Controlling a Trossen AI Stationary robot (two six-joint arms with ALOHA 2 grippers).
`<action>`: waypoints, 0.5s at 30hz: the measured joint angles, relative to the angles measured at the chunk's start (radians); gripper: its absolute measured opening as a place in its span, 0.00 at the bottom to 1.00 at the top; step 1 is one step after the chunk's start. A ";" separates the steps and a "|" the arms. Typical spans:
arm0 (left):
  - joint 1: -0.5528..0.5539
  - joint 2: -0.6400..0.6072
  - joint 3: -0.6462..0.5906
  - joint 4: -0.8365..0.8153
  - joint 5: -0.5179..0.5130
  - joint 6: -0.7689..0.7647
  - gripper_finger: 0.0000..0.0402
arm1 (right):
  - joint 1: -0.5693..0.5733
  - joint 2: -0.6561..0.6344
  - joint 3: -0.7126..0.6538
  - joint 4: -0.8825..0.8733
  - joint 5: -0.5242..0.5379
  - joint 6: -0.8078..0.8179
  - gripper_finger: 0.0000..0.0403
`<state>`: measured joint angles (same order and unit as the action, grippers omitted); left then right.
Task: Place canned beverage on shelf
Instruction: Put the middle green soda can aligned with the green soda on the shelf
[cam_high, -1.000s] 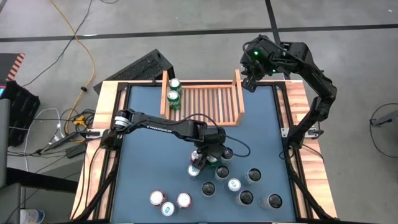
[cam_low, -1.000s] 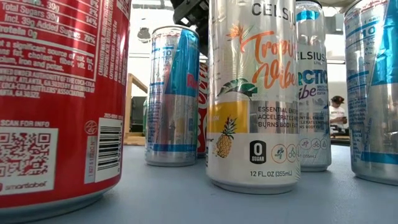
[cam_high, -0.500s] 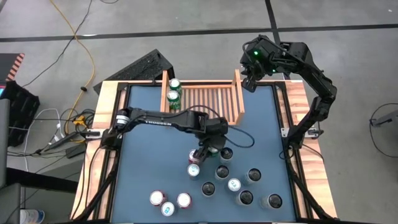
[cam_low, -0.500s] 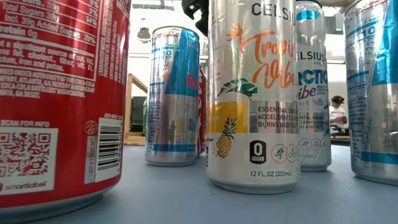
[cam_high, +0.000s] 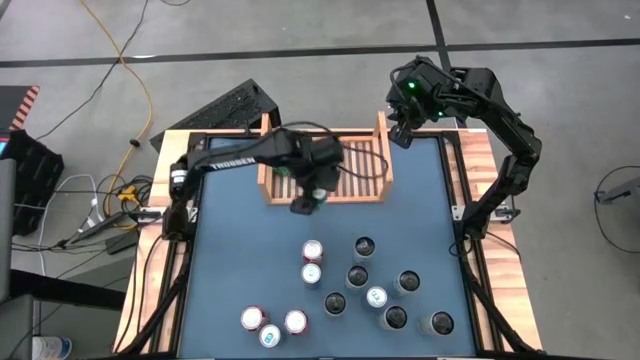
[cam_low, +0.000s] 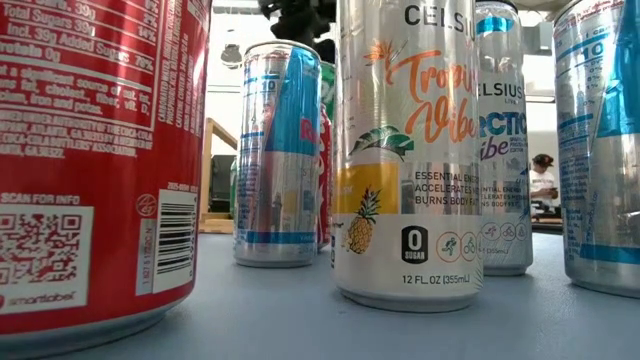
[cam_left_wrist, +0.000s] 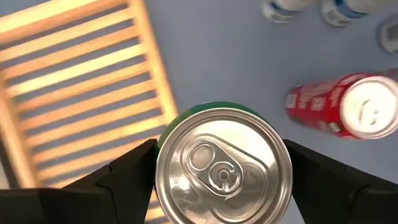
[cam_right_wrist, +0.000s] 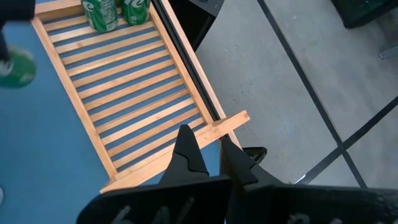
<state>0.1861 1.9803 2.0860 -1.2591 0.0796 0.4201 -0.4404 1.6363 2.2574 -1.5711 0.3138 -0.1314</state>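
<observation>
I count twelve cans standing loose on my blue table (cam_high: 240, 260): three in a cluster near the front left, nine more in the middle and right. One of them is a red can (cam_high: 313, 250) just ahead of the rest. The shelf (cam_high: 350, 165), the slatted light-wood tray at the back of the table, holds two green cans (cam_right_wrist: 115, 12) side by side in its left end; the rest of its slats are bare. A thirteenth can, the green can (cam_left_wrist: 222, 163), is up in my left hand (cam_high: 303, 203), fingers clamped on either side of its body, silver lid and pull tab facing the wrist camera. It hangs over the front edge of the shelf, slats on one side and blue table on the other. My right hand (cam_right_wrist: 210, 158) waits over the shelf's back right corner, fingers pinched together, holding nothing.
</observation>
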 joint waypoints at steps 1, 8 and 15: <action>0.011 -0.014 -0.013 -0.001 -0.001 -0.008 0.73 | 0.000 0.000 0.000 0.000 0.000 0.000 0.00; 0.053 -0.180 -0.266 0.100 -0.007 -0.083 0.74 | 0.000 0.000 0.000 0.000 0.000 0.000 0.00; 0.073 -0.359 -0.603 0.373 -0.145 -0.095 0.74 | 0.000 0.000 0.000 0.000 0.000 0.000 0.00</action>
<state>0.2586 1.6212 1.4834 -0.8859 -0.0654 0.3247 -0.4404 1.6363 2.2574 -1.5711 0.3134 -0.1310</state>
